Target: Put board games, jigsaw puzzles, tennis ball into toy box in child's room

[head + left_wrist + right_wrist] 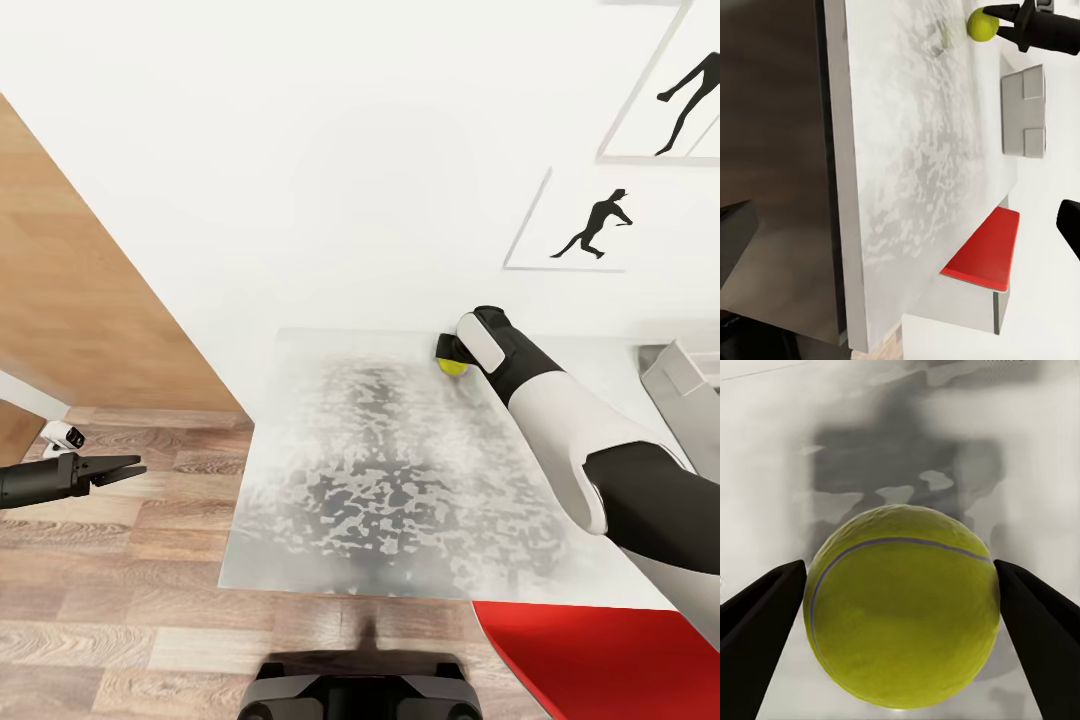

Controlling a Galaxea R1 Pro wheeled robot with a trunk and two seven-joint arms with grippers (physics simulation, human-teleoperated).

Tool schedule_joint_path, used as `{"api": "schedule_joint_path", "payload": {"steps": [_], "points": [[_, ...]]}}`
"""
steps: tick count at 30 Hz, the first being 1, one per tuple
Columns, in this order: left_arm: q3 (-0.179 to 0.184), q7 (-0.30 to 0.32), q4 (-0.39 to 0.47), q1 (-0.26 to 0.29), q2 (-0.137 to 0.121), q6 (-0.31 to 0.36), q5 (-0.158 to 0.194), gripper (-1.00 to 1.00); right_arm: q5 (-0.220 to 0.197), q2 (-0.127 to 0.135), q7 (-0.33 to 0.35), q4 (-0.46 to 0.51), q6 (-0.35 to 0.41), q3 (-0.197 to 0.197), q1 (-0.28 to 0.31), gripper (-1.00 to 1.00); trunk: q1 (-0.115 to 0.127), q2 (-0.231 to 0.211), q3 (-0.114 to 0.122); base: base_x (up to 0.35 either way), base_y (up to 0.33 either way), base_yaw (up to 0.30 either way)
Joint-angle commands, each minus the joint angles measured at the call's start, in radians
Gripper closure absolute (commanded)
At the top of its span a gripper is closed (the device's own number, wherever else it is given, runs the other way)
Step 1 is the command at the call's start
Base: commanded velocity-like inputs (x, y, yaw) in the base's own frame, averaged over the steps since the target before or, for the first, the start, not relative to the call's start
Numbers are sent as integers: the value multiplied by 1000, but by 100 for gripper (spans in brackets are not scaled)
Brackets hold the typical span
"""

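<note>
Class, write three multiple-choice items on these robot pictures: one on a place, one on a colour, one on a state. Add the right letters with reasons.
1. Where is the small yellow-green tennis ball?
A. on the wood-plank floor
B. at the far edge of the white table
C. inside the light grey toy box

2. What colour is the flat panel beside the table?
A. red
B. blue
C. green

3. How does the right gripper stand?
A. far from the ball
B. fingers on either side of the ball
C. resting in the toy box

Answers: B, the head view shows the ball by the wall. A, it is red in both views. B, the right wrist view shows a dark finger on each side.
</note>
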State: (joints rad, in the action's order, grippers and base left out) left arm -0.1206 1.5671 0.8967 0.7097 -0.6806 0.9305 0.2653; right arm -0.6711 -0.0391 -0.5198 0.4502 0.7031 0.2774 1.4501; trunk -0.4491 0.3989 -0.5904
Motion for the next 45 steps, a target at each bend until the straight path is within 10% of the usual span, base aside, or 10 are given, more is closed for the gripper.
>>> {"api": "schedule_joint_path", "payload": {"steps": [1, 22, 31, 39, 45], "points": [[1, 4, 0, 1, 0, 11, 0, -100, -27, 1, -9, -4, 0, 6, -1, 100, -1, 1, -2, 0, 0, 0], [1, 4, 0, 1, 0, 10, 0, -100, -32, 13, -4, 4, 8, -1, -5, 100, -1, 1, 30, 0, 0, 0], [1, 4, 1, 1, 0, 10, 0, -100, -67, 33, 0, 203, 196, -32, -6, 100, -1, 1, 45, 0, 0, 0], [1, 4, 0, 1, 4, 10, 1, -100, -315, 101, 1, 383, 340, -90, -82, 100, -1, 1, 58, 0, 0, 0], [2, 4, 0, 1, 4, 10, 1, -100, -636, 211, 2, 688, 344, -102, -280, 100, -1, 1, 68, 0, 0, 0]]}}
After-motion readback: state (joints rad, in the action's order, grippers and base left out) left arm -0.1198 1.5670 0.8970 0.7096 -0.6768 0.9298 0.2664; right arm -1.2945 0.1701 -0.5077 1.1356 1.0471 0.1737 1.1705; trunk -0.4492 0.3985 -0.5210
